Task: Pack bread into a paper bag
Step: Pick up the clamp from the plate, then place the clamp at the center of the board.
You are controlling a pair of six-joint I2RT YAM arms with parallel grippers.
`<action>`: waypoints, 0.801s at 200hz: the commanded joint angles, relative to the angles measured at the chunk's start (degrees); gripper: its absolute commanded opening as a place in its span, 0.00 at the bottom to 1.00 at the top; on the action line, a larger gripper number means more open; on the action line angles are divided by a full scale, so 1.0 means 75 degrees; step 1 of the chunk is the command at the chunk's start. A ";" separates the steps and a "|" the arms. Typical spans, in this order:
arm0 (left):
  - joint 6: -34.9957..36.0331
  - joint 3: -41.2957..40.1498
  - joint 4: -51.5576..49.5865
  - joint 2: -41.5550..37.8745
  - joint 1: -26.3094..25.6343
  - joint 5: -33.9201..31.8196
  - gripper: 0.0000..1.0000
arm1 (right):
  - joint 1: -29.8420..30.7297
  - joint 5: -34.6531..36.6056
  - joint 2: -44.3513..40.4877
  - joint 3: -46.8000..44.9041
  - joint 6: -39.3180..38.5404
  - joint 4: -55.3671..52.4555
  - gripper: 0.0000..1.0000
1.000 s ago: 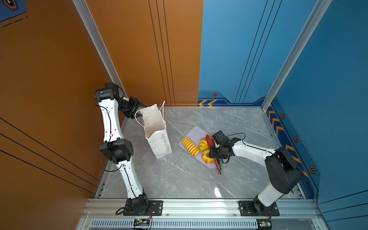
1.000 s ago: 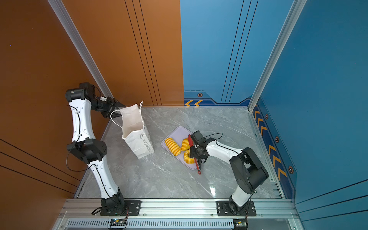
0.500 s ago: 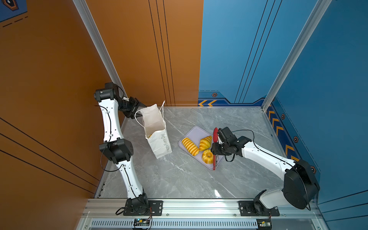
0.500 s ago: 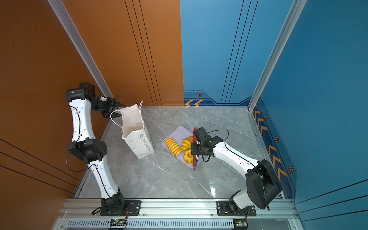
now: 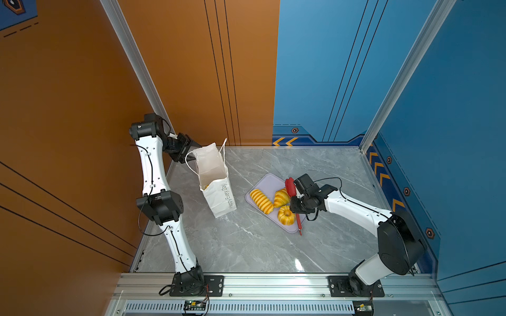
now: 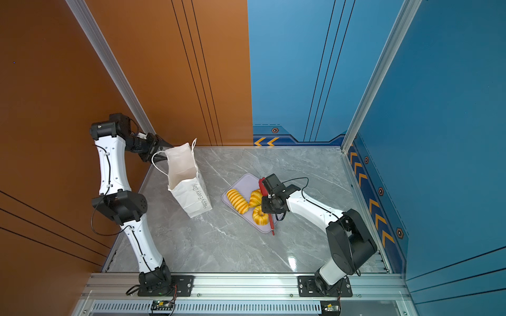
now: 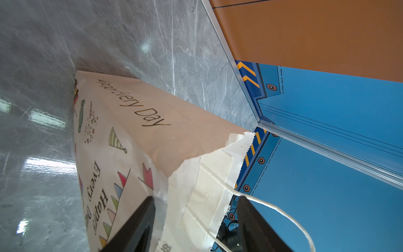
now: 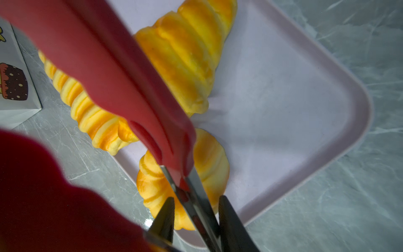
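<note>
The white paper bag stands open at the left, and a bit of yellow shows inside it. My left gripper is open, its jaws straddling the bag's top edge. On the lilac tray lie the ridged loaf, the croissant and the ring cake. My right gripper is shut on red tongs above the ring cake. The tongs' red tip is by the croissant.
The grey marble table is walled by orange panels at the left and back and blue panels at the right. The tongs' thin end sticks out past the tray's near edge. An aluminium rail runs along the front.
The right arm swung out to the right and came back, tilting the tongs slightly over the tray. Its jaws have narrowed on the tongs. The left arm and bag have not moved.
</note>
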 commanded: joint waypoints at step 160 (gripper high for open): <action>0.0135 0.0225 -0.1318 -0.0221 -0.0153 0.0195 0.62 | -0.1870 0.1833 -0.1676 -0.0130 -0.0966 -0.2974 0.00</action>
